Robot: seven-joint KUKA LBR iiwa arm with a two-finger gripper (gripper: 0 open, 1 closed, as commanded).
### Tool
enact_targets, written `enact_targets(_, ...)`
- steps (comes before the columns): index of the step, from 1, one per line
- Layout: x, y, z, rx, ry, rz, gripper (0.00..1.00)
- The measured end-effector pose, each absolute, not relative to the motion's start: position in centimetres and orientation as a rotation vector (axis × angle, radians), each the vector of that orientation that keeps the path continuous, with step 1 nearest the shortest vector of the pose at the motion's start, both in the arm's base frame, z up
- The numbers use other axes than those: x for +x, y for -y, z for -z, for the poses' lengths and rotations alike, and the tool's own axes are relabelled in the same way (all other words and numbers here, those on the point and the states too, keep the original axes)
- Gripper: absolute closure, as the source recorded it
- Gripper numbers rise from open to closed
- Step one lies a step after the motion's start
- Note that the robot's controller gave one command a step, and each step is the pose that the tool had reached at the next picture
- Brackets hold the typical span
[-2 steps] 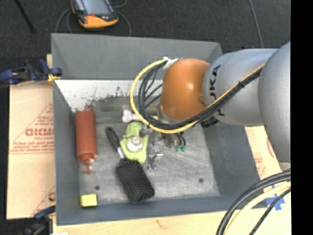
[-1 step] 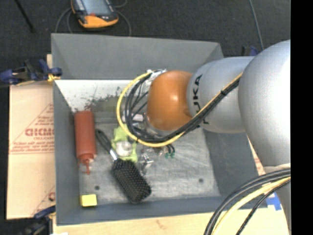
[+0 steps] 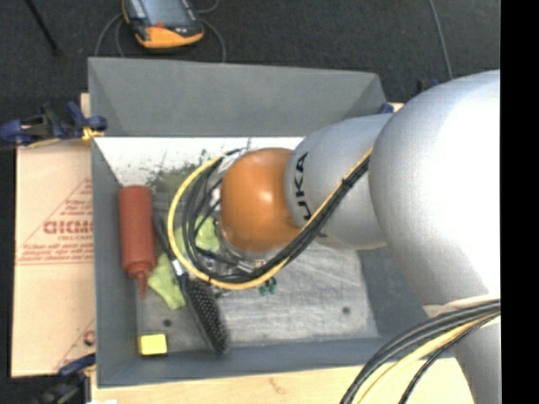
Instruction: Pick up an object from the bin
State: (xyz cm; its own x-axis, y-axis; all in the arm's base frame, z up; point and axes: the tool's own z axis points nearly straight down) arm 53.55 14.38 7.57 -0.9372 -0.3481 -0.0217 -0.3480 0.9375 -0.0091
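Bin (image 3: 236, 99): one bottle (image 3: 135, 225), one block (image 3: 153, 344), one brush (image 3: 209, 316)

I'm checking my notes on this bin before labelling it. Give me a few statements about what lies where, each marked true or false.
1. A red bottle lies along the view's left side of the bin. True.
2. The yellow block sits in the bin's upper right corner. False: it is near the lower left corner.
3. A black brush-like thing lies slantwise, right of the yellow block. True.
4. The red bottle rests on the yellow block. False: they lie apart, with a yellow-green thing between them.
5. The arm's orange cover is above the bin's middle. True.
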Motion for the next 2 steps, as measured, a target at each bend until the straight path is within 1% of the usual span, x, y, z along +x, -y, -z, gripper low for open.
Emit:
enact_targets(1,53.5,-14.4,-7.6,-0.551,-3.070,0.007,1.00)
enact_targets(2,52.6,-13.9,-11.4,-0.536,-3.094,0.006,1.00)
